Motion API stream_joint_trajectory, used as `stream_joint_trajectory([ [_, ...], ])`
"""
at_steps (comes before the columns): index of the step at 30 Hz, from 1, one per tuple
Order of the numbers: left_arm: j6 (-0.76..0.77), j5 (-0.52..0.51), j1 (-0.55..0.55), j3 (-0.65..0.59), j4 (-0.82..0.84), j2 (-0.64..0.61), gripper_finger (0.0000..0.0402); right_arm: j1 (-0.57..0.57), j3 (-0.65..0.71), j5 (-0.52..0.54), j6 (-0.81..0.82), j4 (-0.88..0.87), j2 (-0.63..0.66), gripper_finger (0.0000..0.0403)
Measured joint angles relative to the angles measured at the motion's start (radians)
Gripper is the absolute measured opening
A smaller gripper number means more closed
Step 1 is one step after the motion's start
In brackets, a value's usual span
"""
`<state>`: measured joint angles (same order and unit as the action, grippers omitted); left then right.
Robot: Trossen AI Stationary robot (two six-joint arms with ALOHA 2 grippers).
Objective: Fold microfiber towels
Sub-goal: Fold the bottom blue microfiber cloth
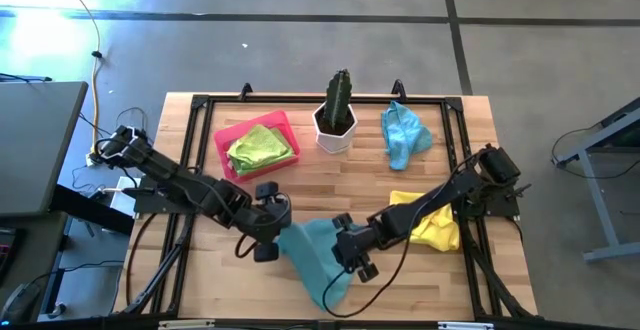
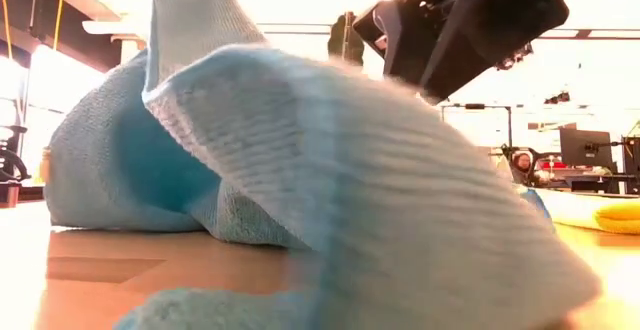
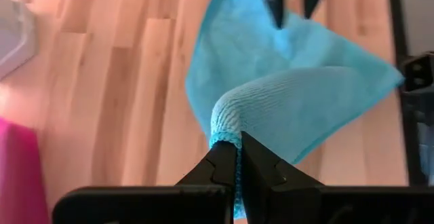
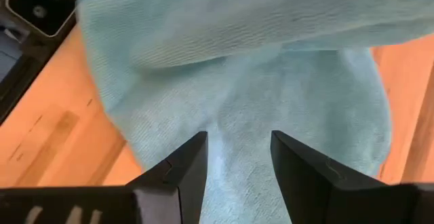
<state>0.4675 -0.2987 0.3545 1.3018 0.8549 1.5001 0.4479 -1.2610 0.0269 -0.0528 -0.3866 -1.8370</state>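
Note:
A light blue microfiber towel (image 1: 315, 260) lies near the table's front edge. Its left part is raised into a peak (image 2: 190, 30), and my left gripper (image 1: 274, 236) is shut on it there. My right gripper (image 4: 237, 149) stands open over the towel's middle, one finger on each side of a soft ridge of cloth. A yellow towel (image 1: 438, 225) lies under the right arm. Another light blue towel (image 1: 403, 135) lies crumpled at the far right. A lime green towel (image 1: 260, 148) lies in the pink tray (image 1: 222, 142). My left gripper pinches a bunched, hemmed edge (image 3: 225, 125) of the light blue towel between its two fingers. It comes slanting down from the table's left side. That part is lifted clear and the cloth drapes down from it; the rest (image 3: 298, 108) lies on the table. My right gripper's fingertips (image 3: 278, 7) are close over the towel; I cannot tell whether they touch it.
A cactus in a white pot (image 1: 335, 120) stands at the far middle, between the pink tray and the crumpled blue towel. A black frame (image 1: 455, 120) runs around the wooden table top. Bare wood (image 1: 330, 185) shows in the middle of the table.

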Motion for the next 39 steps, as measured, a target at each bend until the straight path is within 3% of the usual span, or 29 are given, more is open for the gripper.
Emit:
stream_joint_trajectory([
  [4, 0.000, -0.011, -0.026, 0.000, 0.029, 0.001, 0.0000, 0.016, 0.009, 0.002, 0.011, 0.009, 0.000, 0.0153],
  [11, 0.000, -0.011, -0.057, 0.000, 0.040, 0.001, 0.0000, 0.025, 0.241, 0.067, 0.151, 0.447, -0.001, 0.0121],
  [16, 0.000, -0.011, -0.081, 0.000, 0.039, 0.001, 0.0000, 0.042, 0.285, 0.107, 0.185, 0.629, 0.000, 0.0113],
  [24, 0.000, -0.045, -0.128, 0.000, 0.040, 0.001, 0.0000, 0.076, 0.281, 0.107, 0.241, 0.567, -0.002, 0.0115],
  [28, 0.030, 0.000, -0.133, 0.000, 0.052, 0.001, 0.0000, 0.079, 0.281, 0.212, 0.351, 0.376, -0.002, 0.0115],
  [32, 0.087, 0.059, -0.103, 0.000, 0.089, 0.001, 0.0000, 0.066, 0.282, 0.295, 0.465, 0.252, -0.001, 0.0115],
  [39, 0.209, 0.062, -0.018, 0.000, 0.091, 0.001, 0.0000, 0.042, 0.282, 0.264, 0.470, 0.245, -0.001, 0.0127],
])
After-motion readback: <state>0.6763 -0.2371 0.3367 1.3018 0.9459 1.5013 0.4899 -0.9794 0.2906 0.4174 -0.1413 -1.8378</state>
